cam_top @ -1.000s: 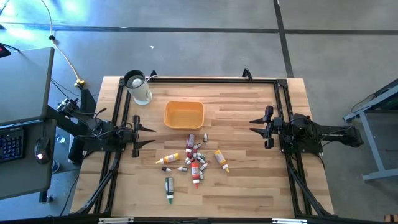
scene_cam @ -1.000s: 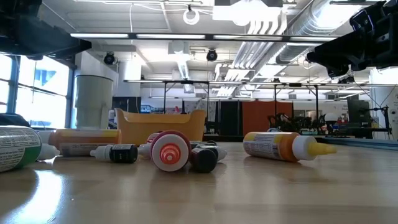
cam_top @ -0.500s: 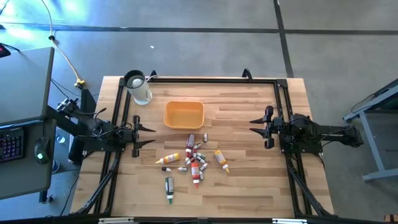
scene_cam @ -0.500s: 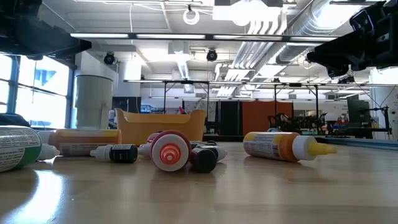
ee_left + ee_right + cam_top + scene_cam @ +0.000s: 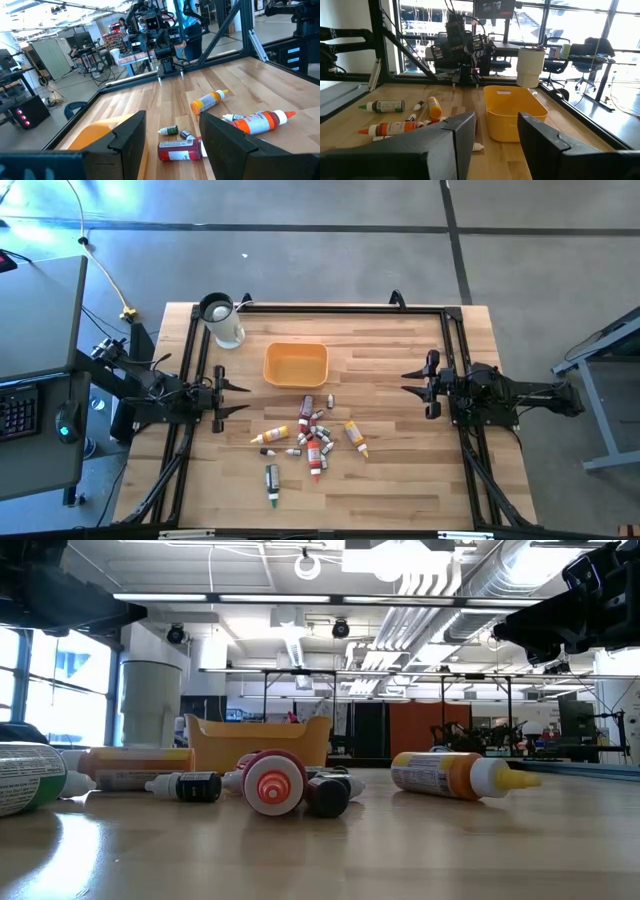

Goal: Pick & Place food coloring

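No change observed against the earlier pictures: the food coloring bottles point(image 5: 312, 437) beside the yellow-orange tray point(image 5: 295, 364), the left gripper point(image 5: 238, 400) and the right gripper point(image 5: 410, 381) show no displacement.

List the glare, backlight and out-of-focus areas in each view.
High view: even light, a bright patch on the floor at the top left corner. Low view: ceiling lamps glare, sheen on the table, the green-labelled bottle at the left edge soft. Left wrist view: the near fingers blurred. Right wrist view: bright windows backlight the white jug.
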Controlling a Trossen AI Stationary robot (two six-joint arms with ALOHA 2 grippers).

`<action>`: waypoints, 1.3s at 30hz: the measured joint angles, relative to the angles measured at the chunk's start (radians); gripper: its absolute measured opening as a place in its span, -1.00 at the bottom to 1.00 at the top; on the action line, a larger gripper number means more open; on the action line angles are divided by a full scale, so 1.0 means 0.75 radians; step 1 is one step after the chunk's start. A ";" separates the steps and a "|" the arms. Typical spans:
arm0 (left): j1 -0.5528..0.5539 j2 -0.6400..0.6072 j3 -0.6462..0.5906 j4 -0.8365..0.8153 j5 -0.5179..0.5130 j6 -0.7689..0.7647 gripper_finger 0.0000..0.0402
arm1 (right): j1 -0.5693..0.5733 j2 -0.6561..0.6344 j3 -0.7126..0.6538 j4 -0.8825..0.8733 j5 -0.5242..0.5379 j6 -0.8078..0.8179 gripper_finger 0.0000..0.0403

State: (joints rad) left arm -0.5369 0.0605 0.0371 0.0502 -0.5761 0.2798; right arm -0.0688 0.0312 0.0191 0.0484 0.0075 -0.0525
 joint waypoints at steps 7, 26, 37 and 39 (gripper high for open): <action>0.000 0.000 0.000 0.004 0.000 0.000 -0.09 | 0.000 0.000 0.000 0.000 0.000 0.000 -0.29; 0.000 0.000 0.000 0.430 0.312 0.204 -0.09 | 0.000 0.000 0.000 0.000 0.000 0.000 -0.29; 0.000 0.000 0.000 0.413 0.331 0.067 -0.09 | 0.000 0.000 0.000 0.000 0.000 0.000 -0.29; 0.000 0.000 0.000 0.413 0.322 0.063 -0.09 | 0.000 0.000 0.000 0.000 0.000 0.000 -0.29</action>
State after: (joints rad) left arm -0.5369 0.0608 0.0368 0.3595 -0.3348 0.3273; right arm -0.0687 0.0313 0.0189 0.0486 0.0074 -0.0525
